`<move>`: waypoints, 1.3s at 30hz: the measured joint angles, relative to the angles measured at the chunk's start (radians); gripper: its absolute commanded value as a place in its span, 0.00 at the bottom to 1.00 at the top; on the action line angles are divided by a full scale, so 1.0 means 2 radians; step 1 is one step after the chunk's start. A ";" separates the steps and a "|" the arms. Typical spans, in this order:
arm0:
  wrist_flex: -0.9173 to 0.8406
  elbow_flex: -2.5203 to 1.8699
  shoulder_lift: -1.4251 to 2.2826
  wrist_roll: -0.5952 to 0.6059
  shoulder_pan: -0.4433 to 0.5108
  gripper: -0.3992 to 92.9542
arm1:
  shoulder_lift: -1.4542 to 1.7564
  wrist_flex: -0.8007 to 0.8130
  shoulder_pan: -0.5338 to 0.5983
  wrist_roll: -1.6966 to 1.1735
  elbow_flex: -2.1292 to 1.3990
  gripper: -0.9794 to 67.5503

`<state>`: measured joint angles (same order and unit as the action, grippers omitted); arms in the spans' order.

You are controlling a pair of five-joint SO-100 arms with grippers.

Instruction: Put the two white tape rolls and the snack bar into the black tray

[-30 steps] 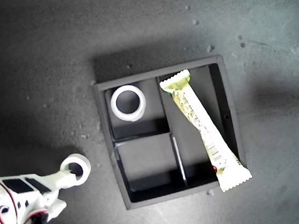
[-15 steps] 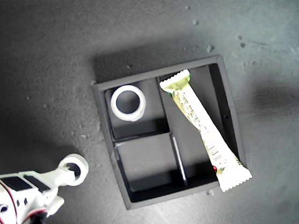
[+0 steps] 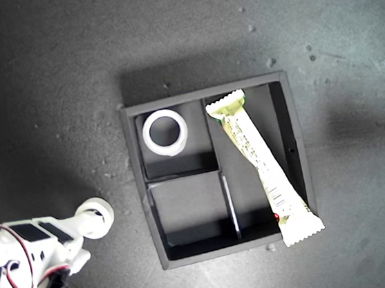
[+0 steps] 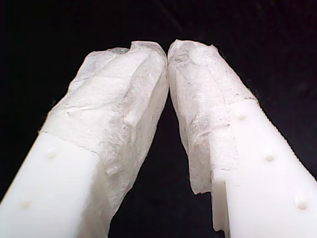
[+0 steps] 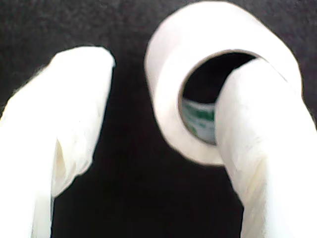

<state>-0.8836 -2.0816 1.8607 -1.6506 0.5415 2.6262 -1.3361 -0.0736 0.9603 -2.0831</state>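
Second wrist view: white tape roll [image 5: 198,64] (greenish printed core) rings one finger [image 5: 267,163].

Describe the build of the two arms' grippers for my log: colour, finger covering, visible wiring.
My first gripper has white plastic fingers with small studs, tips wrapped in wrinkled white tape. My second gripper has rounded white fingers, likewise wrapped. In the exterior view its arm is white plastic with black panels, a looping red wire and a black unit at its base.
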 measured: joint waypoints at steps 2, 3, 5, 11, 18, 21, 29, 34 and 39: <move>0.007 -0.003 -0.001 -0.003 0.002 0.17 | 0.000 0.000 0.000 0.000 0.000 0.01; 0.010 -0.005 -0.001 -0.005 0.002 0.17 | 0.000 0.000 0.000 0.000 0.000 0.01; 0.018 -0.010 -0.001 -0.009 0.002 0.16 | 0.000 0.000 0.000 0.000 0.000 0.01; 0.035 -0.035 -0.001 -0.021 0.014 0.16 | 0.000 0.000 0.000 0.000 0.000 0.01; 0.061 -0.054 -0.012 -0.026 0.008 0.15 | 0.000 0.004 0.000 0.000 -0.008 0.01; 0.072 -0.061 -0.037 -0.034 0.008 0.09 | 0.000 0.014 0.000 0.000 -0.025 0.01; 0.071 -0.051 -0.101 -0.058 -0.028 0.00 | 0.030 0.117 0.008 0.086 -0.162 0.01; -0.078 0.020 -0.058 -0.031 -0.041 0.00 | 0.087 0.214 0.015 0.159 -0.285 0.01; -0.258 0.196 -0.038 0.060 -0.082 0.00 | 0.169 0.236 0.012 0.192 -0.371 0.01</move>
<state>-1.3990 -1.6889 1.7856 -1.5309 0.3774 2.9637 -0.8636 -0.0491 1.3438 -2.8256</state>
